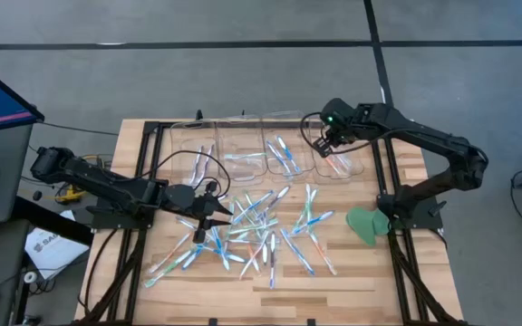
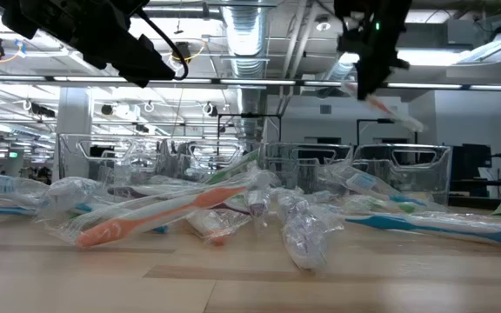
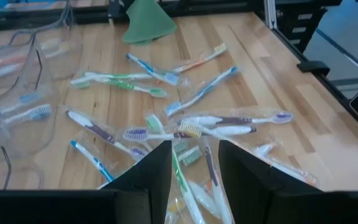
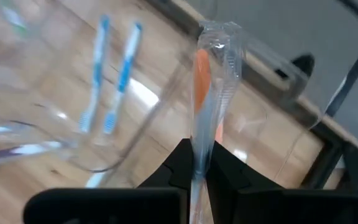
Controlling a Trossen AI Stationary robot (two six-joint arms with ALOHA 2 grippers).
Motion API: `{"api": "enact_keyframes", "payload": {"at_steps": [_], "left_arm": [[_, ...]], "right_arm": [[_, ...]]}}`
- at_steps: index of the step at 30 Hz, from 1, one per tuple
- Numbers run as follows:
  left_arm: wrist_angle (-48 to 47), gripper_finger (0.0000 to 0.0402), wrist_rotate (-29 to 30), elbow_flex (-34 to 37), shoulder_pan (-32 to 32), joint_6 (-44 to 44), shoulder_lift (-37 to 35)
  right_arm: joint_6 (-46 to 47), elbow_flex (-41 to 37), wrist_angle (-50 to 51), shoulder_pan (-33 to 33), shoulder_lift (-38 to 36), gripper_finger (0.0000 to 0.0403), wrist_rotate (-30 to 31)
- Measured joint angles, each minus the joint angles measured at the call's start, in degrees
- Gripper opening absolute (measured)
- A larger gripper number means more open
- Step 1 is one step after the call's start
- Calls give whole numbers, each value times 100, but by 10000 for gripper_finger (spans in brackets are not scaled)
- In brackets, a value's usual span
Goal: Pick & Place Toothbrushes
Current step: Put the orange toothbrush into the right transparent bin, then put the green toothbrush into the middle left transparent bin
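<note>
Many wrapped toothbrushes (image 1: 256,231) lie scattered in a pile on the wooden table (image 1: 370,272). My left gripper (image 1: 212,221) hovers open over the pile's left side; in the left wrist view several brushes (image 3: 191,130) lie ahead of and below its fingers (image 3: 160,168). My right gripper (image 1: 326,145) is up over the rightmost of the clear bins (image 1: 347,167) at the far edge, shut on an orange toothbrush (image 4: 202,74) in a clear wrapper. Two blue brushes (image 4: 114,74) lie in the neighbouring bin. My right gripper pinches the wrapped orange toothbrush between its two fingertips (image 4: 197,140), coming from above and pointing steeply down. The brush (image 2: 394,109) runs on along the line of the fingers, past their tips. It hangs slanting below the gripper, clear of the table and the bin.
Several clear bins (image 1: 241,149) stand in a row along the far edge, some holding brushes (image 1: 284,156). A green cone-shaped object stands at the right, by the right arm's base. Bare wood shows along the table's near edge (image 1: 270,299).
</note>
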State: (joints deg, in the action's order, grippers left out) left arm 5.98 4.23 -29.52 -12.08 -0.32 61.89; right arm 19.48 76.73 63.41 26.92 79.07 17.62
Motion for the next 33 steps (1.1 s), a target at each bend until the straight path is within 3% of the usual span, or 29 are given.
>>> {"api": "enact_keyframes", "payload": {"at_steps": [9,16,23,28,33], "left_arm": [[102,126,0,2,4,4,0],[108,126,0,2,4,3,-2],[113,126,-1,2,4,2,-2],[113,126,0,2,4,4,-2],[113,126,0,2,4,3,-2]], "right_arm": [[-116,-685,-205,684,697,35,-663],[-302,-649,-143,693,1298,129,-716],[-357,-149,512,688,1452,220,-714],[-155,314,940,393,1151,247,-721],[-455,347,949,-346,714,249,-887]]}}
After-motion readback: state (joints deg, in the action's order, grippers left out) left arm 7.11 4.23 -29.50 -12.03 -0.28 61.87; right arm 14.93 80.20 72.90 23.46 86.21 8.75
